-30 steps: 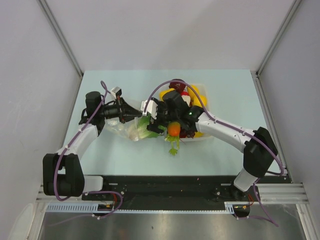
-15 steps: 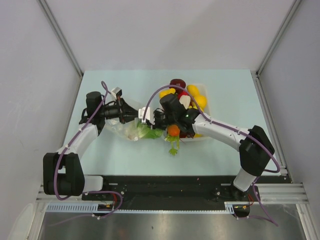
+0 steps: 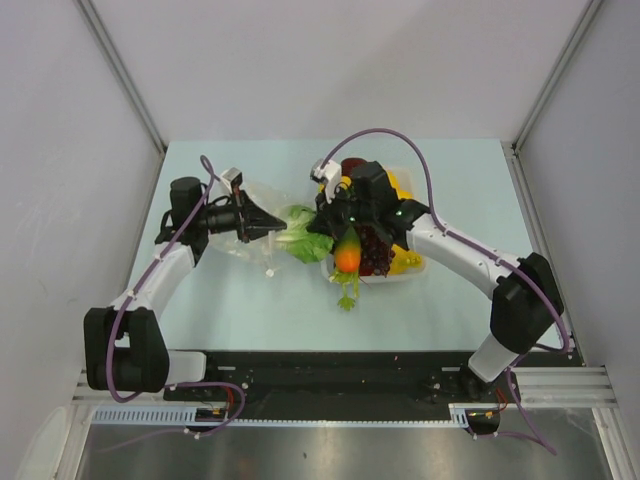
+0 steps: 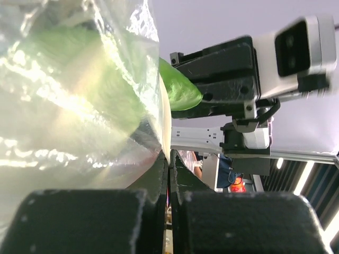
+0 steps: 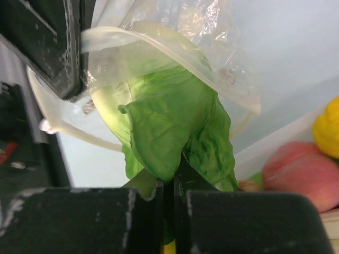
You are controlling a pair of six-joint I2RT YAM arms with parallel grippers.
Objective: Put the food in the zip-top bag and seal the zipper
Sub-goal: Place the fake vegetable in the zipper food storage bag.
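Clear glossy crinkled plastic film for the zip-top bag (image 4: 69,106); lettuce (image 5: 175,121) smooth satin green plastic; left gripper (image 4: 168,161) fingers (image 4: 79,222) matt black, grainy.

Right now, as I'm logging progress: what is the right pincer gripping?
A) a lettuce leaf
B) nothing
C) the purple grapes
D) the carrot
A: the right wrist view shows the right pincer closed on a green leaf of the lettuce, which sits partly inside the zip-top bag.

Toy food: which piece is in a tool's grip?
The green lettuce head, pinched by the right tool, partly inside the clear bag; the carrot and grapes lie untouched.
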